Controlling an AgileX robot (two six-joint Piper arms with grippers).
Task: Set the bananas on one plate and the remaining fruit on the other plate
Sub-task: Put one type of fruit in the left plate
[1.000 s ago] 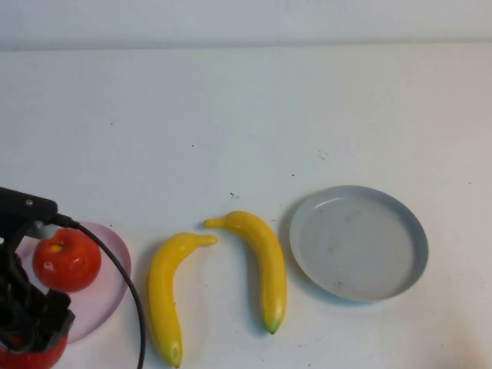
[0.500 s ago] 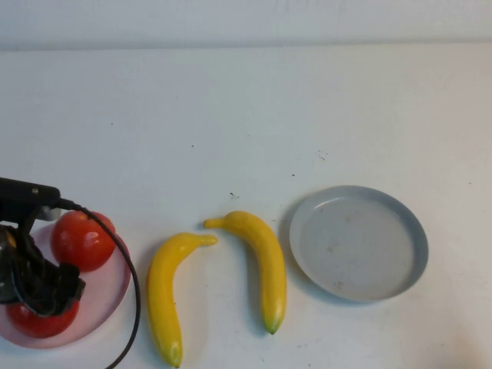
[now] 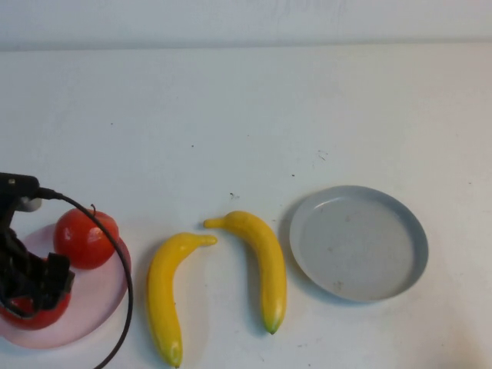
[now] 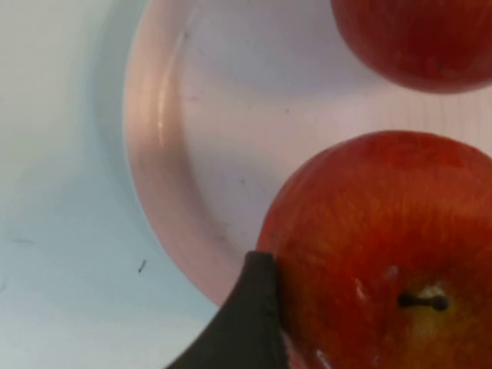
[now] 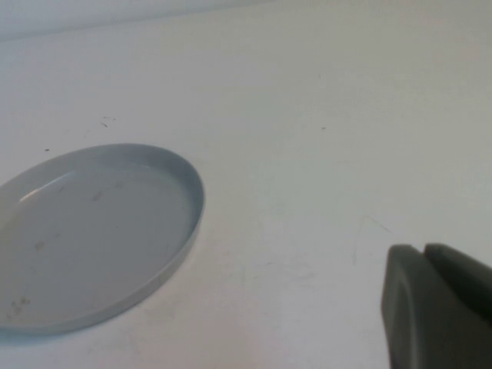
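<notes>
— Bananas [image 3: 165,296] first: how many, and where?
— Two, glossy yellow with greenish tips, lying on the table [image 3: 246,115] between the plates.
— And the left gripper [image 3: 31,284]?
— Over the pale pink plate [image 3: 100,296], jaws spread around the near red apple [image 3: 34,311]; one fingertip [image 4: 246,323] touches it. Two apples sit there; the second apple [image 3: 84,238] is farther back.
— Right gripper [image 5: 434,307]?
— Fingers together, empty, beside the bare grey-blue plate [image 3: 357,242].

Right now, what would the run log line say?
left gripper: over pink plate, around apple | right gripper: shut, parked | bananas: on table | grey-blue plate: empty
</notes>
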